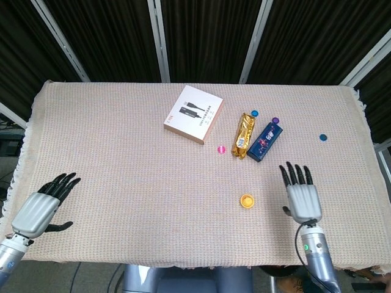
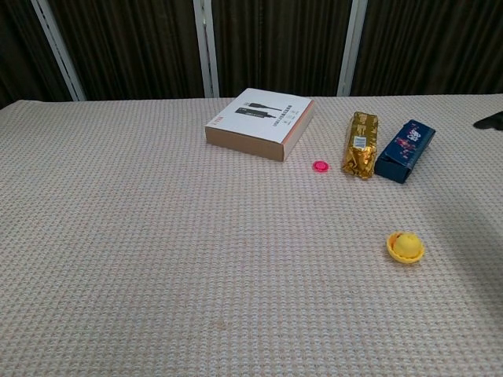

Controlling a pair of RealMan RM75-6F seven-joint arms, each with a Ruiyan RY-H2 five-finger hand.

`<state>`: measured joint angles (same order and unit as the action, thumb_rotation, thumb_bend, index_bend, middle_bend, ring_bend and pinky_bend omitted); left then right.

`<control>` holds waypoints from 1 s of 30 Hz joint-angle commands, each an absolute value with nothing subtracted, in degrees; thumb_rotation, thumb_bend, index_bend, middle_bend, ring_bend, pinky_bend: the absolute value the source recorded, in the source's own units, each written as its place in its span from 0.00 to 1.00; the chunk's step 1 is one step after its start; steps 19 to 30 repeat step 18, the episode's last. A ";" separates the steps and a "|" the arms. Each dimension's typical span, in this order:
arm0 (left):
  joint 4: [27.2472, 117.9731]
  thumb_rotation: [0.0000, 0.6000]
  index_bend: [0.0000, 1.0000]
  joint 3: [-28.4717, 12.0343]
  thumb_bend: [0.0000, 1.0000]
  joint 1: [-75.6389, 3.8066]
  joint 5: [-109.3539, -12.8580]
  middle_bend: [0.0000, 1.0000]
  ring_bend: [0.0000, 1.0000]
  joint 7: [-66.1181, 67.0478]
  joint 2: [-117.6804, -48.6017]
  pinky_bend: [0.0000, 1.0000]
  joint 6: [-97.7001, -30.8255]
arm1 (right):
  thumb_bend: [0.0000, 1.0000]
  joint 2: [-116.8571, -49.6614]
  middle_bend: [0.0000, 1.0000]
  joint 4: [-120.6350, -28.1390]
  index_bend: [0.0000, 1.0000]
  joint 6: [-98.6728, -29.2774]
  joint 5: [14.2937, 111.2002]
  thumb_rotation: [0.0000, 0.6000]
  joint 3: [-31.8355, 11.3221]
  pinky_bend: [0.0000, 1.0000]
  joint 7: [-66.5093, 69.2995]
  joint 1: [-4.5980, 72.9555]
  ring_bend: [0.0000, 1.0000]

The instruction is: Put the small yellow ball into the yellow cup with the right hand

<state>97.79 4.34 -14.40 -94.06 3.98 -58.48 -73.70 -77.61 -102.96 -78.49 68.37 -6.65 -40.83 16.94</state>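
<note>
The yellow cup (image 1: 247, 200) (image 2: 405, 247) stands on the cloth near the front of the table, and the small yellow ball (image 2: 406, 244) sits inside it. My right hand (image 1: 301, 195) is open, fingers spread, flat above the cloth to the right of the cup and apart from it. In the chest view only a dark fingertip (image 2: 491, 120) shows at the right edge. My left hand (image 1: 43, 205) hovers open at the front left corner, far from the cup.
A white box (image 1: 193, 114) (image 2: 260, 122) lies at the back middle. A gold packet (image 1: 244, 134) (image 2: 361, 144) and a blue packet (image 1: 265, 140) (image 2: 404, 150) lie side by side behind the cup. Small pink (image 1: 221, 148), blue (image 1: 323, 137) and purple (image 1: 275, 120) discs dot the cloth.
</note>
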 commanded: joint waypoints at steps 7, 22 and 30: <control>98.01 1.00 0.00 4.56 0.00 -13.96 -93.54 0.00 0.00 4.96 -58.22 0.21 -73.67 | 0.00 -63.30 0.00 -108.10 0.00 -86.27 77.41 1.00 -0.19 0.00 -28.31 7.35 0.00; 98.92 1.00 0.00 4.60 0.00 -13.31 -92.45 0.00 0.00 5.30 -57.91 0.21 -73.84 | 0.00 -65.32 0.00 -99.01 0.00 -91.71 84.55 1.00 -0.02 0.00 -18.33 4.32 0.00; 98.92 1.00 0.00 4.60 0.00 -13.31 -92.45 0.00 0.00 5.30 -57.91 0.21 -73.84 | 0.00 -65.32 0.00 -99.01 0.00 -91.71 84.55 1.00 -0.02 0.00 -18.33 4.32 0.00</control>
